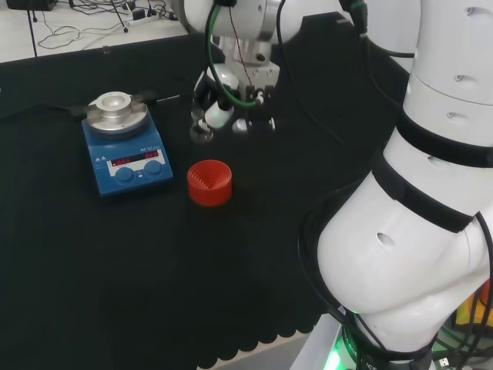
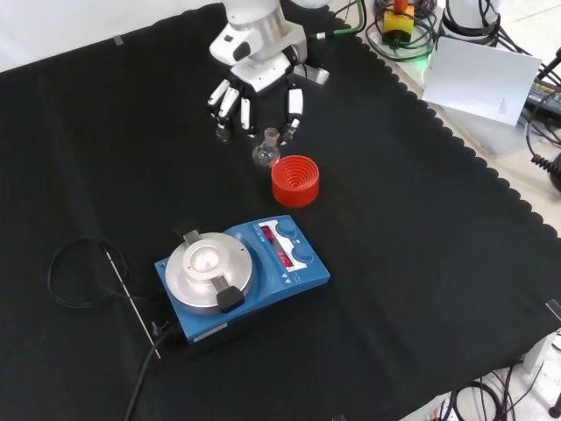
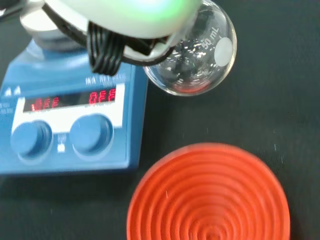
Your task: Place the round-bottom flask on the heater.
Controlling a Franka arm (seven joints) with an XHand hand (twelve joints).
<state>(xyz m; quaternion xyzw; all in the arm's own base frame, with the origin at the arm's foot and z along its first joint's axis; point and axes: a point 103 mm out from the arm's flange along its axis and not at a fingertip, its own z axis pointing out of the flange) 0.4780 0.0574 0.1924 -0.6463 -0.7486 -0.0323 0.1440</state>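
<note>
At left in the head view, heater (image 1: 115, 142) with bare round metal top plate and red-lit display. Right of it and well apart, round-bottom flask (image 1: 202, 132), upright, clear and apparently empty, hanging under the hand (image 1: 223, 96). Fingers (image 2: 230, 101) only partly curled, seemingly closed with the thumb on the flask neck, the contact itself hard to make out. Slightly right again and nearer, red ribbed stand (image 1: 209, 183), holding nothing. Step in hand, by judgement: carrying the flask across to the heater. For a clean transfer: hold the neck vertical, travel high enough to clear the 2 tabs at the plate rim, centre the bulb over the dished middle, lower slowly, release only once settled.
</note>
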